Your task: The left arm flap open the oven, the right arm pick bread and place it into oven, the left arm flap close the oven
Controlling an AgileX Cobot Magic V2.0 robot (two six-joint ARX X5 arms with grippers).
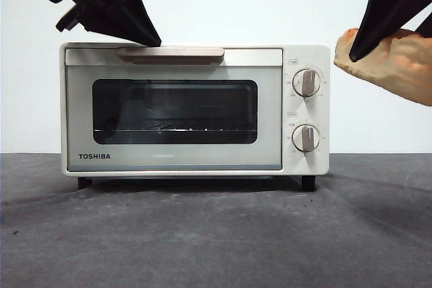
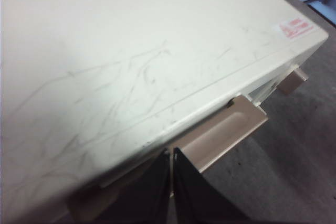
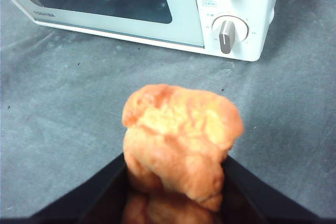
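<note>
The cream-white TOSHIBA oven (image 1: 196,109) stands on the dark table with its door closed and a wire rack showing behind the glass. My left gripper (image 1: 150,37) is shut, its tips touching the top of the beige bar handle (image 1: 170,54) toward its left end. The left wrist view shows the jaws (image 2: 172,156) together at the handle (image 2: 223,132), below the oven's scratched top (image 2: 131,51). My right gripper (image 3: 175,158) is shut on the golden-orange bread (image 3: 181,135) and holds it in the air to the right of the oven (image 3: 131,3), level with its upper knob. The bread (image 1: 395,65) also shows in the front view.
Two round knobs (image 1: 307,83) sit on the oven's right panel. The grey cloth-covered table (image 1: 202,234) stretches in front of the oven. A white wall stands behind.
</note>
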